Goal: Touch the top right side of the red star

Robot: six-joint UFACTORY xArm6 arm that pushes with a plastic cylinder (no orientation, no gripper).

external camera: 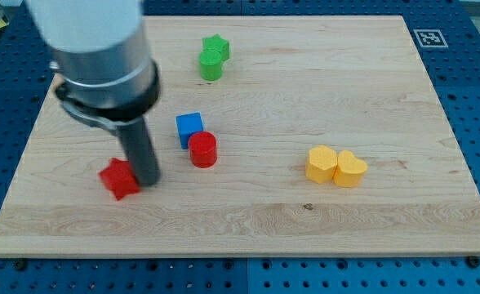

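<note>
The red star [118, 179] lies on the wooden board [248, 229] at the view's lower left. My tip [147, 180] stands right against the star's right side, touching or nearly touching it. The rod and the arm's grey body rise above it toward the view's top left and hide part of the board there.
A blue cube [188, 127] and a red cylinder [202, 149] sit together just right of my tip. A green star [217, 47] and a green cylinder [211, 65] sit at the top middle. Two yellow blocks [335, 166] lie at the right.
</note>
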